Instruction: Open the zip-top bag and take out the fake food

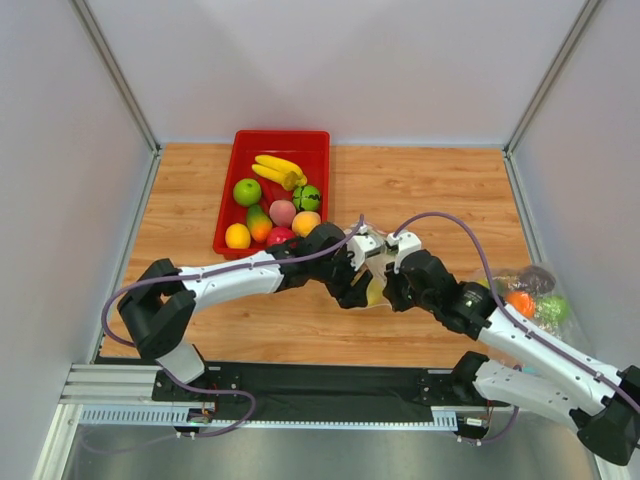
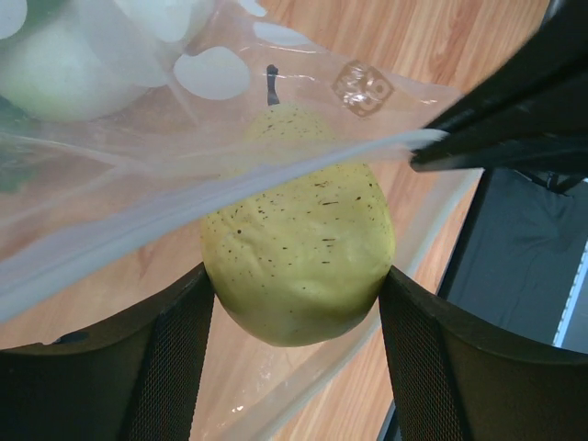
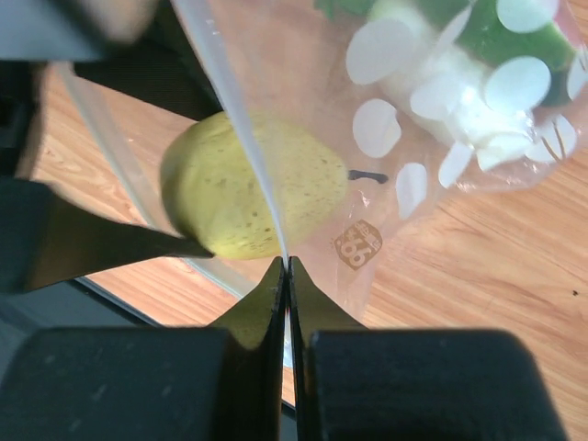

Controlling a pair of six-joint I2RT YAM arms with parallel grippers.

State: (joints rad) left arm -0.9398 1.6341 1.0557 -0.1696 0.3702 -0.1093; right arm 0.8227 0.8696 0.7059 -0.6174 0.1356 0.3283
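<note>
The clear zip-top bag (image 2: pixel 138 184) with white dots lies open on the table between both arms. My left gripper (image 2: pixel 294 317) is shut on a pale yellow speckled pear (image 2: pixel 299 248) at the bag's mouth, a finger on each side. My right gripper (image 3: pixel 286 266) is pinched shut on the bag's upper lip (image 3: pixel 241 129) and holds it up. The pear also shows in the right wrist view (image 3: pixel 220 197). A white vegetable (image 3: pixel 450 92) and a dark green piece (image 3: pixel 514 32) stay deeper in the bag. In the top view both grippers (image 1: pixel 372 280) meet over the bag.
A red tray (image 1: pixel 300 145) at the back holds bananas, a green apple, oranges and other fruit. A plain clear bag (image 1: pixel 530 292) of orange, purple and green pieces lies at the right. White walls close in the table on three sides.
</note>
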